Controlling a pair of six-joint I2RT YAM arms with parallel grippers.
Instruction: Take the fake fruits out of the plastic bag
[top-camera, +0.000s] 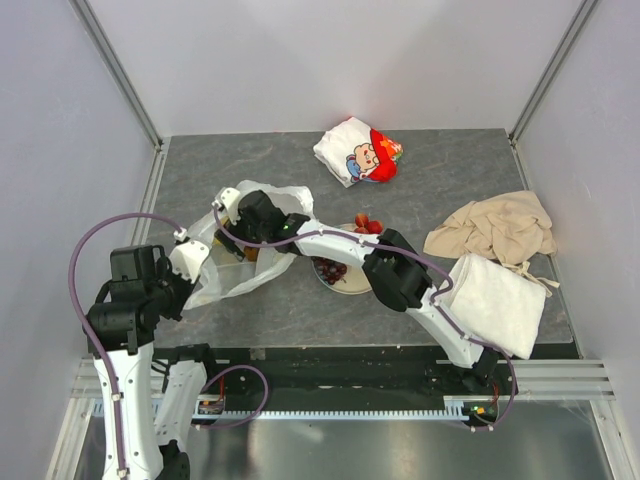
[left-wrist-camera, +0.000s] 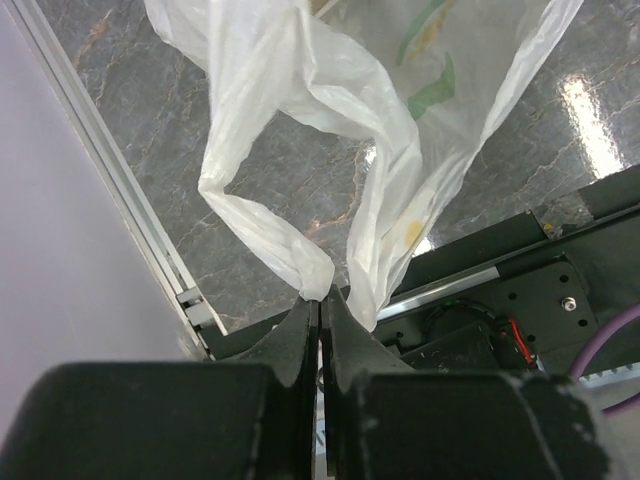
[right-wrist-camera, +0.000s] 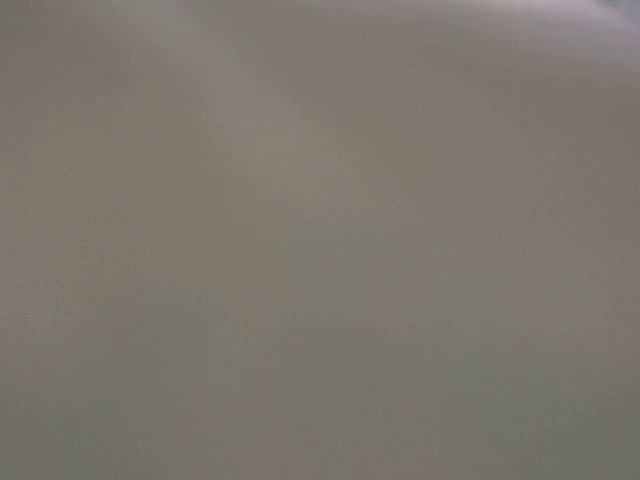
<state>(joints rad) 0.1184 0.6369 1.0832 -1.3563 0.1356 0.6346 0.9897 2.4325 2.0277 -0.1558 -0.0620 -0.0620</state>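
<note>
The plastic bag (top-camera: 232, 283) lies left of centre, translucent white with green and yellow prints; in the left wrist view (left-wrist-camera: 330, 90) it hangs from my fingers. My left gripper (left-wrist-camera: 320, 300) is shut on the bag's bunched handle edge and holds it up near the table's front left (top-camera: 192, 262). My right arm's wrist (top-camera: 262, 218) reaches into the bag's mouth; its open fingers show there and the right wrist view is blank grey. An orange-brown fruit (top-camera: 251, 255) shows through the bag. Dark grapes (top-camera: 330, 268) and red strawberries (top-camera: 367, 225) lie on a plate (top-camera: 352, 287).
A white-and-red cartoon packet (top-camera: 358, 150) lies at the back. A crumpled beige cloth (top-camera: 495, 228) and a folded white towel (top-camera: 496, 303) lie on the right. A metal rail (left-wrist-camera: 120, 200) runs along the table's left edge.
</note>
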